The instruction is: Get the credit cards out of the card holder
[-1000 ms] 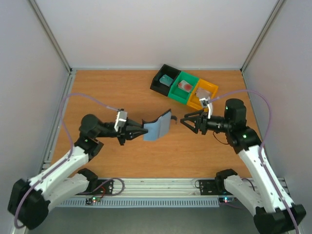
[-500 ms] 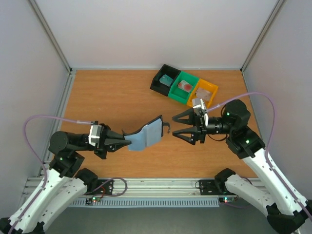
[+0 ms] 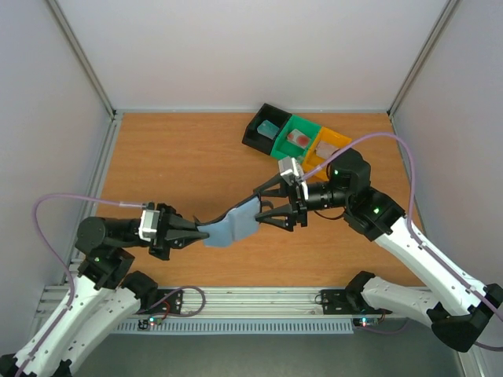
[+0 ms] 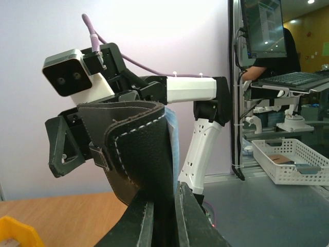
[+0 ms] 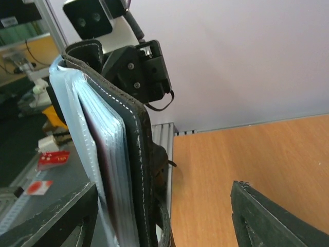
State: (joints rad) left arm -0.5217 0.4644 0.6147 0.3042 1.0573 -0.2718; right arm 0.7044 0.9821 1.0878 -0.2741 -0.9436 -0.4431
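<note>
While it hangs above the middle of the tabletop (image 3: pixel 181 157), the card holder (image 3: pixel 233 222) sags in a soft arch, pale blue-grey sleeves facing up and black stitched leather beneath. It looks light and floppy, so it will likely bend away from any push unless it is pinned at both ends. The clear sleeves seem slick and thin. Edge-on from the right wrist, a dark reddish layer shows between them, though I cannot tell whether it is a card. Any card inside should be stiff, smooth and light, best pinched flat across a short edge at the pocket mouth and drawn straight out along the sleeve. At the near-left end, the left gripper (image 3: pixel 191 231) has its jaws clamped on the leather edge. At the right end, the right gripper (image 3: pixel 266 205) has its jaws apart, straddling the free end without closing on it. Far right, a teal card (image 3: pixel 269 128) lies in the black tray (image 3: pixel 255 133) and a red card (image 3: pixel 297 138) in the green tray (image 3: pixel 310 126).
</note>
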